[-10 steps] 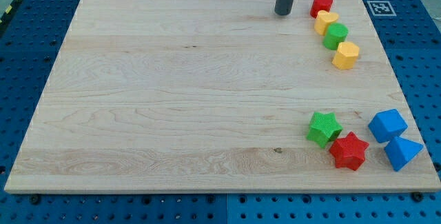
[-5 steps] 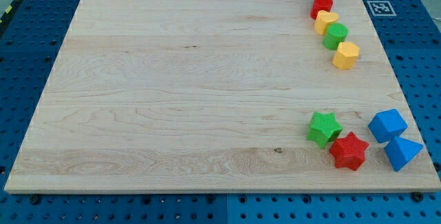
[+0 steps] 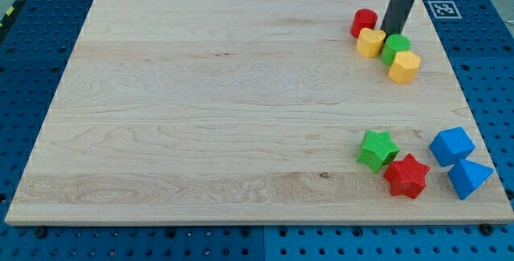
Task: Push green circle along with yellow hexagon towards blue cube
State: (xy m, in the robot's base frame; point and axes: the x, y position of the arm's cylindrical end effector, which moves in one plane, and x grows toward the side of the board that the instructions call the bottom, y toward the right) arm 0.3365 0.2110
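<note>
No hand fitted, only my tip (image 3: 392, 34) at the green circle's (image 3: 395, 50) top edge: push steadily through the yellow hexagon (image 3: 404, 67) beyond it toward the blue cube (image 3: 451, 144).

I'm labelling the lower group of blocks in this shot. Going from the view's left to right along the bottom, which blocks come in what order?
Green star → red star → blue cube → blue triangular block. The two blue ones overlap somewhat in left-right extent, ordered here by their centres.

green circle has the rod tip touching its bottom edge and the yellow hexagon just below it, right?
Not quite: my tip is at the green circle's top edge, as the camera view shows. The yellow hexagon does sit just below the circle.
</note>
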